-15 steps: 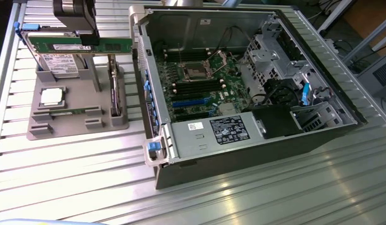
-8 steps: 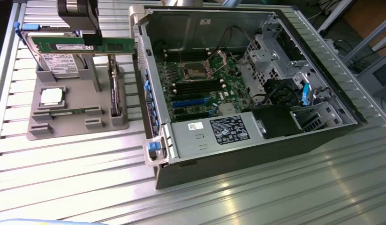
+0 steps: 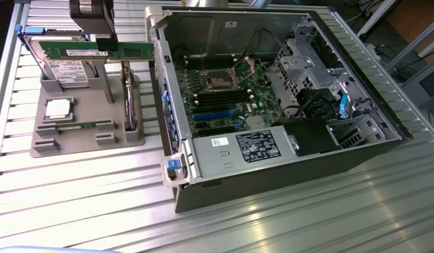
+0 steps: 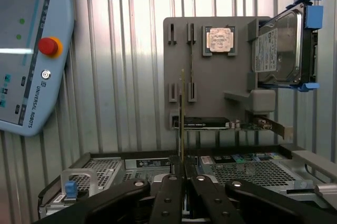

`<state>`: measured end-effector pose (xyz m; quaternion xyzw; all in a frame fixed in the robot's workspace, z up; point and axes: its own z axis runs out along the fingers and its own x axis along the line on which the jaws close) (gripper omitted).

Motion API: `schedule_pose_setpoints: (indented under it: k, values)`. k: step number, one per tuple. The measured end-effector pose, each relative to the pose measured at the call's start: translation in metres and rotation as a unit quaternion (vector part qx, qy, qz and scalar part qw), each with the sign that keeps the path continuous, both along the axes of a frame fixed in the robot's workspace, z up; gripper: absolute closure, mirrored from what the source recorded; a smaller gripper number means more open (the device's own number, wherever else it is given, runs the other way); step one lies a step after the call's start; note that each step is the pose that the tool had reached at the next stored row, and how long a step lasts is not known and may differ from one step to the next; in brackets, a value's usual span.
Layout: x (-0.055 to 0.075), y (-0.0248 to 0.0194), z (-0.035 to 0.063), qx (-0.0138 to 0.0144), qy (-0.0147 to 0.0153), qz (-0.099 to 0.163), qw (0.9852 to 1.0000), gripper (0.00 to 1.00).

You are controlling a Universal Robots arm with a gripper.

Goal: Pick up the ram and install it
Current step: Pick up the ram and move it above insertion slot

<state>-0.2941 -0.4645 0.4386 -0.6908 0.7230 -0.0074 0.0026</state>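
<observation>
A ribbed metal table (image 3: 76, 200) carries an open computer case (image 3: 273, 184), just beside the jaws on the exterior view's right. Directly below the jaws sits a grey parts holder (image 3: 83, 138) with a hard drive (image 3: 65, 68) and a square processor (image 3: 58, 108). The jaws are closed tight on the ram (image 3: 132, 52), a green stick held level in the air above the holder.
</observation>
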Motion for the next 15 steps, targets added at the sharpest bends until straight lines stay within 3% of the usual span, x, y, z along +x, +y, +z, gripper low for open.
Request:
schedule_pose_setpoints:
  k: [15]
  values:
    - [0.0076, 0.0000, 0.0001, 0.0000, 0.0006, 0.000, 1.0000, 0.88]
